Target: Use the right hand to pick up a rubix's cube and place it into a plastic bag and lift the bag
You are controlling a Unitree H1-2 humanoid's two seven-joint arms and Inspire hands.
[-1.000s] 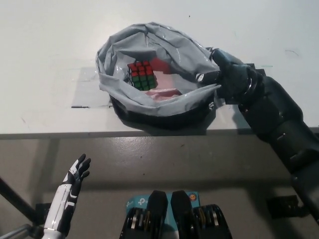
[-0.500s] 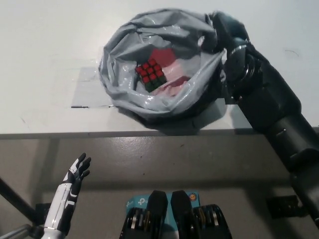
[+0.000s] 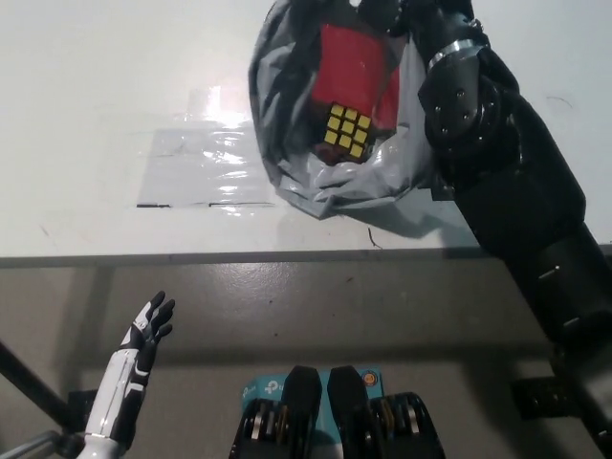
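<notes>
Right hand (image 3: pixel 421 21) clenched on crinkled grey bag (image 3: pixel 287 124) at its top, bag hung above white bench (image 3: pixel 115 86), cube (image 3: pixel 346 131) seen inside, yellow face up, left hand (image 3: pixel 148 330) spread low, holding nothing.

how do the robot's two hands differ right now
The right hand is black and raised at the top of the picture, over the white table; the white left hand hangs low, below the table edge. The right hand is closed on the grey plastic bag, which holds the Rubik's cube; the left hand is open, fingers apart, holding nothing. Both show in the head view.
</notes>
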